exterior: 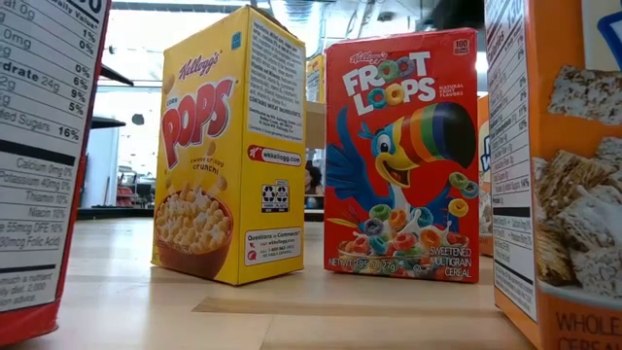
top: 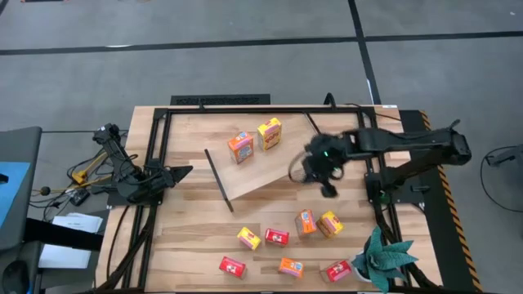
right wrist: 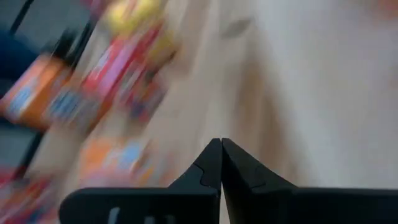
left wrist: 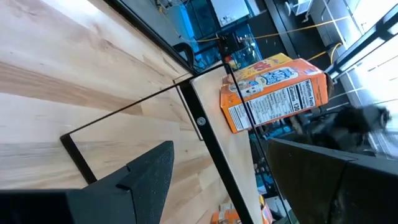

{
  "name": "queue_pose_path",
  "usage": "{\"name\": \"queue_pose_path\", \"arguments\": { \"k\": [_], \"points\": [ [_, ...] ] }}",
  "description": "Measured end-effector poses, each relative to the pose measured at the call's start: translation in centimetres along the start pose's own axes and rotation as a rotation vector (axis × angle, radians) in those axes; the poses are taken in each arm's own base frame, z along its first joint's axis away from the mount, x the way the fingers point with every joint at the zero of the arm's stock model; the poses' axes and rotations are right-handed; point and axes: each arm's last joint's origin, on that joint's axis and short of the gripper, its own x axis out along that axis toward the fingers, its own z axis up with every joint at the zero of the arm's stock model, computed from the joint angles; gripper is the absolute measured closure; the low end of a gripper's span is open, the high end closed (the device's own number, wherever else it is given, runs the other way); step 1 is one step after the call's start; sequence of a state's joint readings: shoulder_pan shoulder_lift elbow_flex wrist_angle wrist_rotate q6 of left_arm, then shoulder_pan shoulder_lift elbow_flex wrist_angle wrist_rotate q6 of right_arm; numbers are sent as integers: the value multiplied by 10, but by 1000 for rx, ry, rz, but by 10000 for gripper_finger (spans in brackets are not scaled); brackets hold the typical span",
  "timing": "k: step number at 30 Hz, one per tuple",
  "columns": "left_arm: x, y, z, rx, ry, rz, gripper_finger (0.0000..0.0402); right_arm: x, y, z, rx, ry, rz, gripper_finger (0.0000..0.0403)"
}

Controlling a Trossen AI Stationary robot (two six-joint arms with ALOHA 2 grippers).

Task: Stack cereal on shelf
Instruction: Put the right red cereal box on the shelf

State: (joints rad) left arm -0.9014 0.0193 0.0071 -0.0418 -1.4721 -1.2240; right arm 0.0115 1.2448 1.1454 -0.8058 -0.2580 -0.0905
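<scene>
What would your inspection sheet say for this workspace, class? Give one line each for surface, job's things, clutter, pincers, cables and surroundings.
Surface: light-wood tabletop with black rails.
Job's things: shelf lies angled on the table; two cereal boxes on it, one orange, one yellow; seven more boxes scattered on the near tabletop, such as a red one.
Clutter: a green plant at the table's near right corner.
Pincers: left pincer rests at the left rail, holding nothing; right pincer shut and empty, by the shelf's right end.
Cables: wires beside the left arm's base.
Surroundings: grey floor with dark lines.
</scene>
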Motion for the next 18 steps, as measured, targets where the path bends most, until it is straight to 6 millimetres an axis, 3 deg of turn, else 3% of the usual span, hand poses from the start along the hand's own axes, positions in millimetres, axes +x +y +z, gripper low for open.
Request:
{"name": "queue_pose_path", "arguments": {
  "k": [7, 11, 18],
  "points": [
    [0, 0, 0, 4, -2, 1, 152, -18, 49, -29, 208, 229, 74, 366],
    [0, 0, 0, 20, -3, 1, 152, -25, 80, -39, 227, 304, 182, 311],
    [0, 0, 0, 34, -5, 2, 152, -19, 128, -29, 120, 158, 315, 184]
  ]
}}
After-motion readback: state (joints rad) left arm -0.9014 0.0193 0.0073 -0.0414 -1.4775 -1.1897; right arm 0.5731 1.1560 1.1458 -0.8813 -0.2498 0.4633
